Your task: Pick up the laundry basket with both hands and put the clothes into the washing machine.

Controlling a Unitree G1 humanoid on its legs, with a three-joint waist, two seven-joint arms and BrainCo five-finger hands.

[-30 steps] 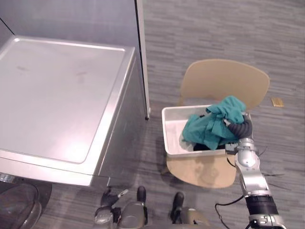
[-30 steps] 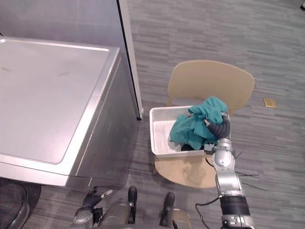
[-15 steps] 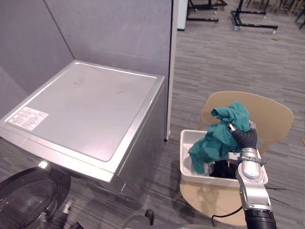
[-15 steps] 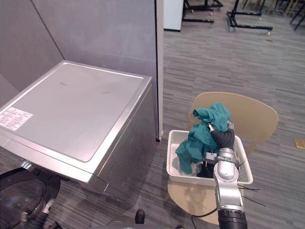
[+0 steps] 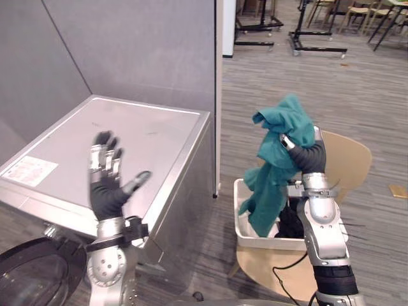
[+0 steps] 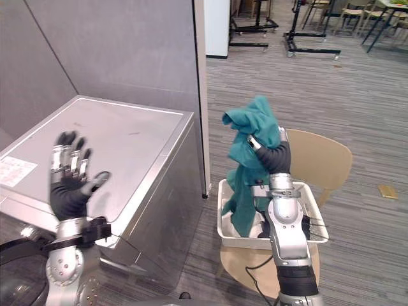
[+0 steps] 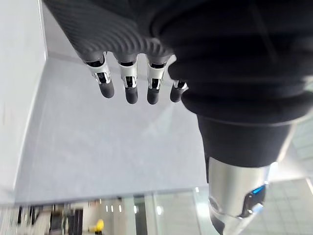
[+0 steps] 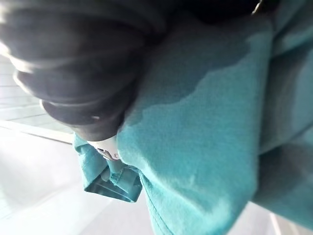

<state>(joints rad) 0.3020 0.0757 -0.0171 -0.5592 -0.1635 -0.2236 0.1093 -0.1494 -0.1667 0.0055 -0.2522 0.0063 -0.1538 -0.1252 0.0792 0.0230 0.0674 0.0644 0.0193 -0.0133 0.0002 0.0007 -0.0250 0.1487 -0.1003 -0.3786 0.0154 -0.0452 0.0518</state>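
Note:
My right hand (image 5: 305, 153) is shut on a teal garment (image 5: 273, 163), holding it up above the white laundry basket (image 5: 255, 237); the cloth hangs down into the basket. Teal cloth (image 8: 205, 147) lies close against the hand in the right wrist view. A dark piece of clothing (image 5: 292, 223) lies inside the basket, which rests on a tan chair (image 5: 347, 159). My left hand (image 5: 105, 185) is raised in front of the silver washing machine (image 5: 146, 134), open with straight fingers (image 7: 127, 85) and nothing in it. The machine's round glass door (image 5: 32, 277) shows at the lower left.
A grey partition wall (image 5: 127, 51) stands behind the washing machine. The floor is grey striped carpet (image 5: 357, 95). Chairs and black wheeled frames (image 5: 306, 32) stand far back. A small tan object (image 5: 397, 190) lies on the floor at the right.
The camera has tilted up. My right hand has lifted the teal garment higher out of the basket. My left hand has risen into view, open, before the washing machine.

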